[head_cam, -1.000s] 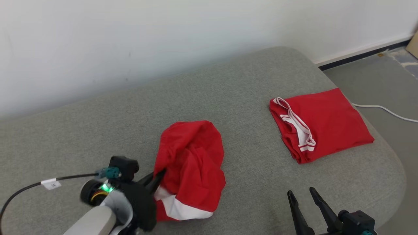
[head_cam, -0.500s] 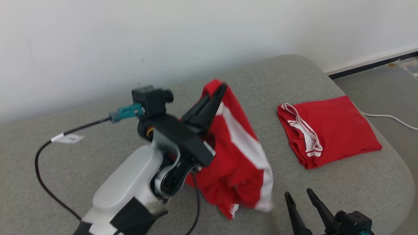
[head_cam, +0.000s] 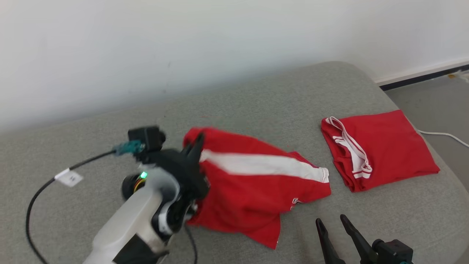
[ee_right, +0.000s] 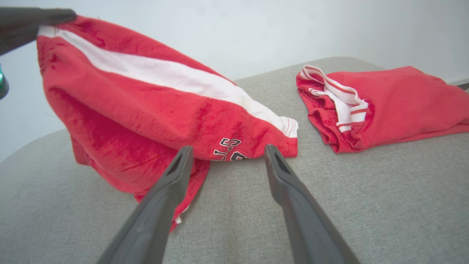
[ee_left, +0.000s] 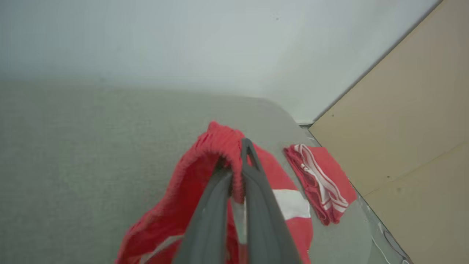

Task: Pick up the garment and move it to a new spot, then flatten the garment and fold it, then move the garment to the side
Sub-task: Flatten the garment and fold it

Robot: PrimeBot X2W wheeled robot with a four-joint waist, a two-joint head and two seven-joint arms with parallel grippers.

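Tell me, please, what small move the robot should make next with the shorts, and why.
Probably ease the right gripper forward to pinch the hem of the shorts. The left gripper is shut on the waistband, holding that end up, while the hem rests on the cushion. The right gripper is open and aimed at that hem, so it could help pull them flat.

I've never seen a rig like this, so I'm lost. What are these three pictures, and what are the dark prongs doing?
It is a two-armed robot. One picture looks down from its head; the other two come from cameras on its wrists, each looking along a gripper's two dark fingers. On the grey cushion lie red shorts with a white stripe and, apart to the right, a folded red garment. The left gripper is shut on the shorts' waistband, holding that end raised. The right gripper is open and empty.
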